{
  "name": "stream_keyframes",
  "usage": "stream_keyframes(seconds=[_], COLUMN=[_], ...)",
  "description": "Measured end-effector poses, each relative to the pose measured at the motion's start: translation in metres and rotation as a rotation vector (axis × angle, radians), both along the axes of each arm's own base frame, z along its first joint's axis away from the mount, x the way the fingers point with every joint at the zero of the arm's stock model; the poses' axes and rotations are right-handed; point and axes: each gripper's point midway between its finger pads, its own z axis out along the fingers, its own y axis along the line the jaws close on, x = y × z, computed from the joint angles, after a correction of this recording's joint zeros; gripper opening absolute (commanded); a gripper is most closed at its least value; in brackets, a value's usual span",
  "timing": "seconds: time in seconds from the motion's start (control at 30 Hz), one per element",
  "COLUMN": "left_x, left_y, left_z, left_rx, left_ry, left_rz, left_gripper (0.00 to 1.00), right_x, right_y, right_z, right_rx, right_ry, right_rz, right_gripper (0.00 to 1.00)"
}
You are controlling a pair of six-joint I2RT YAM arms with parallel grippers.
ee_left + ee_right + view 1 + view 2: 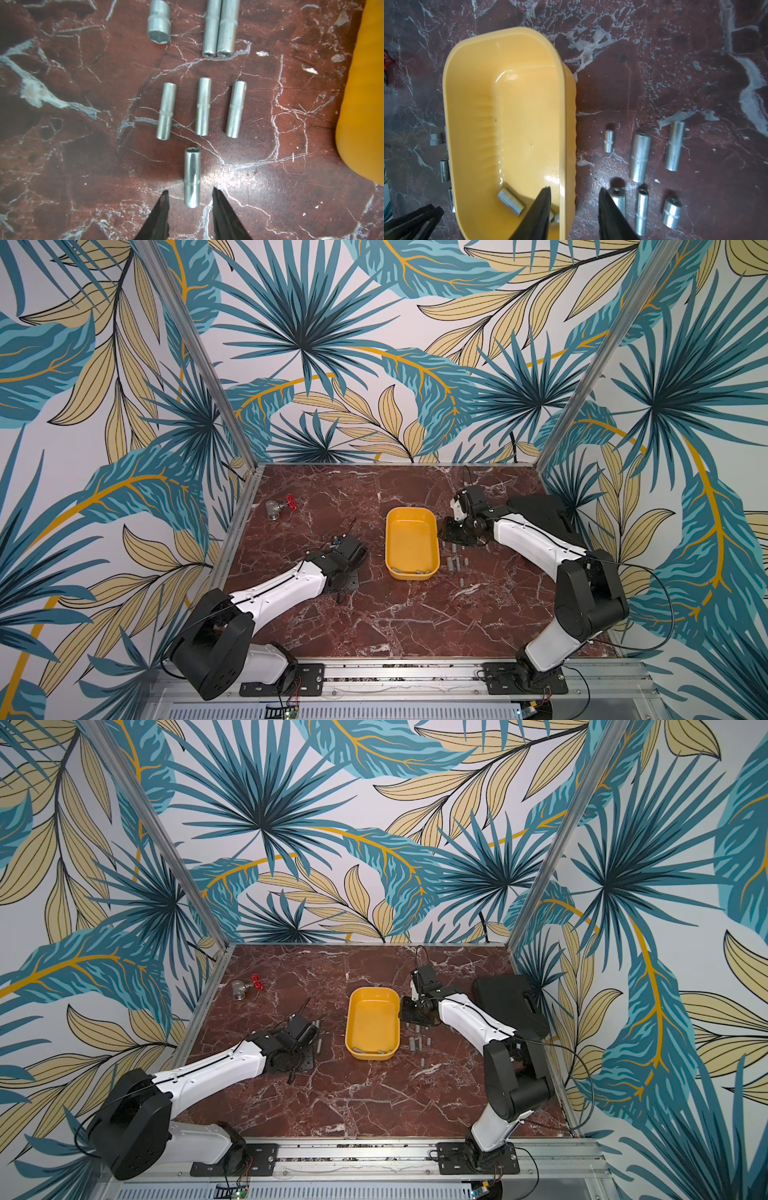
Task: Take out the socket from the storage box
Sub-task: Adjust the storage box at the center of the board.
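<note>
The yellow storage box [390, 539] [351, 1019] stands mid-table. Three sockets lie at its near end [397, 570]; the right wrist view shows one short socket [511, 202] on the box floor and another [556, 218] half hidden behind a finger. My right gripper [574, 188] [442, 531] is open and straddles the box's right wall [562, 124], one finger inside and one outside, touching nothing. My left gripper [190, 190] [316, 1029] is low over the table, left of the box, and open. A long socket [192, 178] lies loose between its tips.
Several sockets lie in rows on the marble left of the box [202, 106] and right of it [639, 160] [455, 562]. A metal valve with a red handwheel [280, 508] sits at the far left. A black case [511, 1002] lies behind the right arm.
</note>
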Motion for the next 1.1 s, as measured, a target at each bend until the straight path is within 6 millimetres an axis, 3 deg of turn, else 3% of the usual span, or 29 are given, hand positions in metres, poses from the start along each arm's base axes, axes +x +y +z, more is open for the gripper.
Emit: stream_keyframes(seconds=[0.3,0.53,0.77,1.1], left_x=[0.001,0.002,0.002,0.002], left_y=[-0.001,-0.001,-0.001,-0.004], left_z=[0.0,0.0,-0.002,-0.009], left_rx=[-0.003,-0.008,-0.011,-0.025], left_ry=[-0.003,-0.01,-0.012,-0.009], left_rz=[0.0,0.001,0.001,0.0], left_gripper=[0.38,0.38,0.39,0.39], right_x=[0.003,0.002,-0.006,-0.008], right_y=[0.019,0.028,0.025,0.024], right_z=[-0.008,-0.034,-0.057,-0.058], right_rx=[-0.044,-0.146,-0.216,-0.223], right_ry=[0.001,0.027,0.081,0.104], right_rz=[0.039,0.065,0.076,0.064], right_gripper=[0.41,0.37,0.23,0.02])
